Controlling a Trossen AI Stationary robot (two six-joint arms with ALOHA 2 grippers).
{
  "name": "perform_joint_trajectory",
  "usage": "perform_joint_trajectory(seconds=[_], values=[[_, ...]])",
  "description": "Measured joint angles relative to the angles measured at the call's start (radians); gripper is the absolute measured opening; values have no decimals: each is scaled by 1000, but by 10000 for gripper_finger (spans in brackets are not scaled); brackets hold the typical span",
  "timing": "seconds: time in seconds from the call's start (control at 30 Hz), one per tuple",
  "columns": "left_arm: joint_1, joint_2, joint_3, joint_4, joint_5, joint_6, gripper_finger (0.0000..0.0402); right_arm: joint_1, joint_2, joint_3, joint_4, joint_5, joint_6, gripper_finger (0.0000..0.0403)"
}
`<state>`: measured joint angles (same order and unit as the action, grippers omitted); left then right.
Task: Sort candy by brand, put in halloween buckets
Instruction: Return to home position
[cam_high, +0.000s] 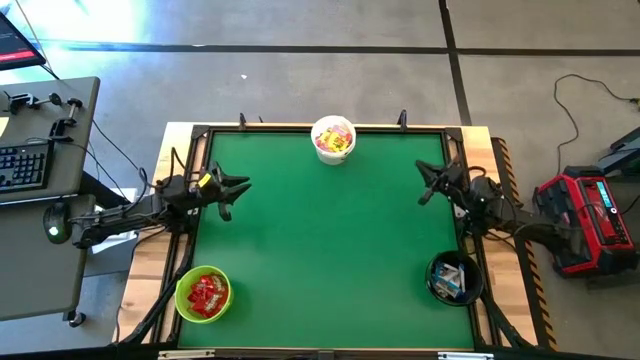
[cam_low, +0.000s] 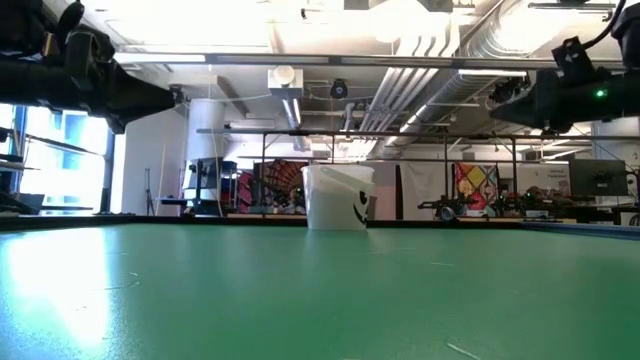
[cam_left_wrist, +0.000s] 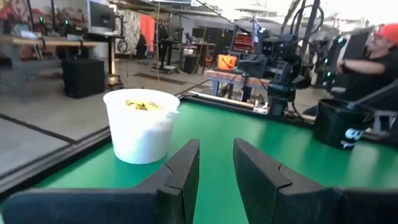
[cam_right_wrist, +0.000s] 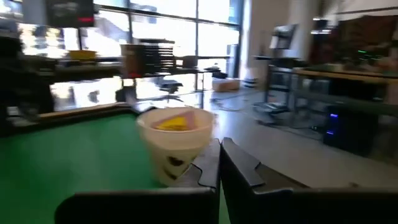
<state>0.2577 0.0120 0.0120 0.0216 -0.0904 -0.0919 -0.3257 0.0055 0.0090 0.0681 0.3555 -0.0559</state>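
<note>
Three buckets of sorted candy, two tools over a green surface.
The white bucket (cam_high: 333, 139) stands at top centre of the high view, at the top edge of the surface (cam_high: 320, 240), and holds yellow packets (cam_high: 336, 141) (a dark face is printed on its side). The lime green bucket (cam_high: 203, 294) at lower left holds red packets (cam_high: 207, 293). The black bucket (cam_high: 455, 278) at lower right holds white-and-blue bars (cam_high: 452, 281). The left tool (cam_high: 243, 187) is at the left edge at mid-height, fingers parted by a narrow gap. The right tool (cam_high: 424, 184) is at the right edge at mid-height, fingers pressed together. Both tools are well apart from every bucket.
</note>
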Motion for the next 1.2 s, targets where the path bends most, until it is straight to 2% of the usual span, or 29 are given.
perform_joint_trajectory(seconds=[0.17,0.33,0.47,0.67,1.2], values=[[0,11,0,1,-7,-46,89,-41,0,1,-5,69,-6,0],[0,35,0,11,-59,-63,89,-63,0,1,-5,112,-51,0],[0,45,0,12,-61,-71,89,-63,2,1,-5,112,-54,0],[0,47,0,12,-60,-91,89,-62,2,2,-7,100,33,0],[0,47,0,12,-59,-89,89,-62,2,3,-8,99,22,0]])
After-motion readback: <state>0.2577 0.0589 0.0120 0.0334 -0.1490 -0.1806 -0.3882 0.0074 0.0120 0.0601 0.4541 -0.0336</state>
